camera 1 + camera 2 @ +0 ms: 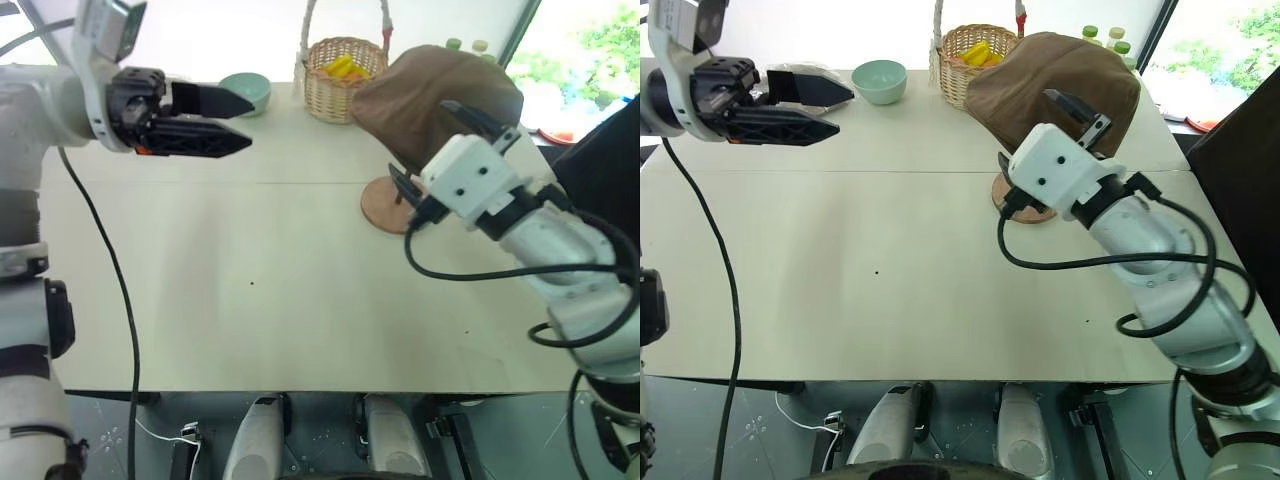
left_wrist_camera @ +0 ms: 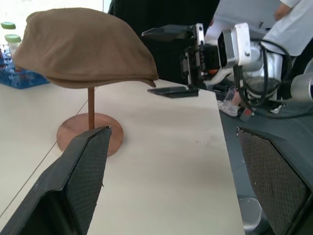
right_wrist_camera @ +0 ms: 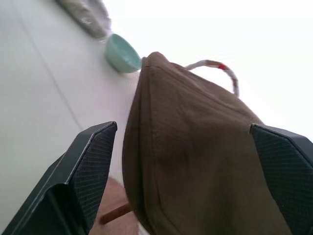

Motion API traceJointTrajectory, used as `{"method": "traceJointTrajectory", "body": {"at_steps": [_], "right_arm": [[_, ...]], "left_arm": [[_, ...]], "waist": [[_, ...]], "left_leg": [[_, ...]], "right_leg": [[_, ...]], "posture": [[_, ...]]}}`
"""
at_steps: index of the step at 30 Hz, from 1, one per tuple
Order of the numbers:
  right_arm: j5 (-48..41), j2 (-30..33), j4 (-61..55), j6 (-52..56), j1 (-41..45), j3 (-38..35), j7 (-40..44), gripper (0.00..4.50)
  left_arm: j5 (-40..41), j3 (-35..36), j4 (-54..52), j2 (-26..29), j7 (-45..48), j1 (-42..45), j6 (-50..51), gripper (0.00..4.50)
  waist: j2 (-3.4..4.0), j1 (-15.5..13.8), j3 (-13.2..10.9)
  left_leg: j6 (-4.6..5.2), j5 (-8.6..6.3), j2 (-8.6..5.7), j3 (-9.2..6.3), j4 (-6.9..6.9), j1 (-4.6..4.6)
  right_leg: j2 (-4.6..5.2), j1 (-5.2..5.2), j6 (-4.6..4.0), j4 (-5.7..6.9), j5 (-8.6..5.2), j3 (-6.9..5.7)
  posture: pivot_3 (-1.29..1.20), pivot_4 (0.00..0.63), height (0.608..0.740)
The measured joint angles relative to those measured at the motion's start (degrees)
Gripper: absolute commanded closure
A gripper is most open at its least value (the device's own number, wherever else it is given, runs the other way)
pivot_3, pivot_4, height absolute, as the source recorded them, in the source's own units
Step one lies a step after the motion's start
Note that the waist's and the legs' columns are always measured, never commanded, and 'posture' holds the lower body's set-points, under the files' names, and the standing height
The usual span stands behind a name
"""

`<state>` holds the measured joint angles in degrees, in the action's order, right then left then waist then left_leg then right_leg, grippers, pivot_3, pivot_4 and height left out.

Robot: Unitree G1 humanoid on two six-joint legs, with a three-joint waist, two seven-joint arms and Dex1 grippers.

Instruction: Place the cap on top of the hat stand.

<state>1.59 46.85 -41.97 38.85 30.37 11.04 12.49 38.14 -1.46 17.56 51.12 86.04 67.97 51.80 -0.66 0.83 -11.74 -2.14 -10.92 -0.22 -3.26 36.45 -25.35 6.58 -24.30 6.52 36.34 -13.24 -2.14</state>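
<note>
Four views, taken in turn.

Left eye view: cap (image 1: pixel 430 100) upper right of centre, draped over the hat stand (image 1: pixel 385 207), whose round base shows just below it on the table (image 1: pixel 250 300). Right gripper (image 1: pixel 455 150) right of centre, fingers spread wide on either side of the cap's near edge, gripping nothing. Left gripper (image 1: pixel 215 120) upper left, well apart from the cap, fingers open and empty. Basket (image 1: pixel 345 75) and bowl (image 1: pixel 246 92) along the top edge, behind the stand.

Right eye view: same layout; cap sits upper right, covering the stand's top.

Left wrist view: cap upper left, resting level on the thin rod, base at left centre; right gripper just beside the brim, not visibly touching.

Right wrist view: brown fabric between the two parted fingers, rod visible at the bottom edge.

Handling judgement: soft, light, limp cloth; likely to fold and sag under a pinch rather than hold shape. Not fragile, not slippery. Best grasped at the stiffer brim or the rim seam. Stand looks light and top-heavy once loaded; sideways pushes could tip it. Placement appears essentially complete.
</note>
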Motion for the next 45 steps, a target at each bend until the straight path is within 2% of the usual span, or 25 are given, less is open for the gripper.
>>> {"method": "traceJointTrajectory", "body": {"at_steps": [9, 12, 15, 16, 17, 18, 20, 24, 26, 27, 28, 37, 43, 45], "right_arm": [[20.9, -7.8, 4.8, -2.2, 0.8, 9.2, -5.6, 0.00], [25.0, -10.6, 6.5, -3.2, 0.4, 10.6, -6.5, 0.00], [27.9, -13.4, 8.3, -5.3, -0.2, 10.7, -6.9, 0.86], [28.8, -13.7, 9.1, -6.1, -0.5, 10.7, -6.9, 1.45], [29.5, -14.0, 9.8, -6.8, -0.7, 10.6, -6.9, 1.84], [30.2, -14.3, 10.3, -7.5, -0.9, 10.5, -6.9, 2.54], [31.3, -14.6, 10.9, -8.7, -1.3, 10.4, -6.7, 3.42], [32.7, -15.4, 10.9, -10.5, -1.5, 9.1, -6.0, 3.42], [33.2, -15.4, 10.9, -11.5, -1.6, 8.1, -5.3, 3.88], [33.3, -15.4, 10.9, -12.1, -1.9, 7.5, -5.1, 4.26], [33.3, -15.4, 11.0, -12.8, -2.2, 6.8, -4.8, 4.39], [31.2, -13.3, 11.1, -21.3, -2.4, 0.6, 0.1, 4.39], [24.4, -5.0, 17.3, -38.1, 1.1, -4.2, 4.4, 4.39], [23.1, 0.6, 24.7, -48.8, 2.9, -4.5, 5.0, 4.39]], "left_arm": [[-3.3, -1.8, 4.0, -2.2, 2.7, 3.7, -1.6, 0.23], [-4.3, -2.2, 5.5, -3.1, 2.9, 4.3, -2.3, 0.23], [-5.1, -2.3, 6.9, -3.8, 3.2, 5.5, -2.8, 0.19], [-5.2, -2.3, 7.1, -3.9, 3.4, 5.8, -2.8, 0.19], [-5.3, -2.3, 7.2, -3.9, 3.5, 6.0, -2.9, 0.19], [-5.5, -2.3, 7.3, -3.9, 3.6, 6.1, -3.2, 0.19], [-5.8, -2.3, 7.5, -4.0, 3.8, 6.1, -3.5, 0.19], [-6.3, -2.2, 7.8, -4.1, 3.8, 6.1, -3.5, 0.19], [-6.3, -2.2, 7.8, -4.1, 3.8, 6.1, -3.4, 0.19], [-6.3, -2.2, 7.7, -4.1, 3.8, 6.1, -3.4, 0.19], [-6.3, -2.2, 7.7, -4.1, 3.7, 6.1, -3.4, 0.19], [-6.3, -1.6, 7.1, -3.9, 2.7, 6.1, -2.9, 0.19], [-6.2, 0.2, 7.0, -3.8, 2.0, 6.1, -2.0, 0.19], [-6.0, 0.6, 6.9, -3.7, 1.6, 6.1, -1.6, 0.19]], "waist": [[0.00, 0.1, 0.0], [0.00, 0.1, 0.0], [0.00, 0.1, 0.0], [0.00, 0.1, 0.0], [0.00, 0.1, 0.0], [0.00, 0.1, 0.0], [0.00, 0.2, 0.0], [0.00, 0.2, 0.0], [0.00, 0.2, 0.0], [0.00, 0.1, 0.0], [0.00, 0.1, 0.0], [0.00, 0.2, 0.0], [0.01, 0.2, 0.0], [0.01, 0.2, 0.0]], "left_leg": [[0.00, 0.00, 0.00, 0.00, 0.00, 0.01], [0.00, 0.00, 0.00, -0.01, -0.01, 0.00], [0.01, 0.00, 0.00, -0.01, -0.02, 0.00], [0.00, 0.00, 0.00, -0.01, -0.02, 0.00], [0.00, 0.00, 0.00, -0.01, -0.01, 0.00], [0.00, 0.00, 0.00, -0.01, -0.02, 0.00], [0.00, 0.00, 0.00, -0.02, -0.02, 0.01], [0.01, 0.00, 0.00, -0.01, -0.02, 0.01], [0.00, 0.00, 0.00, -0.02, -0.02, 0.01], [0.01, 0.00, 0.00, -0.02, -0.02, 0.02], [0.00, 0.00, 0.00, -0.02, -0.02, 0.01], [0.00, 0.00, 0.00, -0.02, -0.02, 0.02], [0.00, 0.00, 0.01, -0.01, -0.03, 0.03], [0.00, 0.00, 0.01, 0.03, -0.02, 0.04]], "right_leg": [[-0.01, 0.00, -0.07, 0.01, -0.04, 0.01], [-0.02, -0.02, 0.01, 0.02, 0.01, 0.01], [-0.02, -0.03, 0.02, 0.03, 0.01, 0.02], [-0.02, -0.03, 0.02, 0.03, 0.01, 0.02], [-0.02, -0.03, 0.02, 0.03, 0.01, 0.02], [-0.02, -0.02, 0.02, 0.03, 0.01, 0.02], [-0.02, -0.03, 0.02, 0.06, 0.01, 0.02], [-0.02, -0.03, 0.02, 0.07, 0.01, 0.02], [-0.02, -0.03, 0.02, 0.07, 0.01, 0.02], [-0.02, -0.03, 0.02, 0.07, 0.01, 0.02], [-0.02, -0.03, 0.02, 0.07, 0.01, 0.02], [-0.02, -0.03, 0.02, 0.07, 0.01, 0.02], [-0.02, -0.02, 0.03, 0.07, 0.01, 0.02], [-0.02, -0.02, 0.03, 0.05, 0.01, 0.06]], "posture": [[0.00, 0.150, 0.740], [0.00, 0.150, 0.740], [0.00, 0.150, 0.740], [0.00, 0.150, 0.740], [0.00, 0.150, 0.740], [0.00, 0.150, 0.740], [0.00, 0.150, 0.740], [0.00, 0.150, 0.740], [0.00, 0.150, 0.740], [0.00, 0.150, 0.740], [0.00, 0.150, 0.740], [0.00, 0.150, 0.740], [0.00, 0.150, 0.740], [0.00, 0.150, 0.740]]}}
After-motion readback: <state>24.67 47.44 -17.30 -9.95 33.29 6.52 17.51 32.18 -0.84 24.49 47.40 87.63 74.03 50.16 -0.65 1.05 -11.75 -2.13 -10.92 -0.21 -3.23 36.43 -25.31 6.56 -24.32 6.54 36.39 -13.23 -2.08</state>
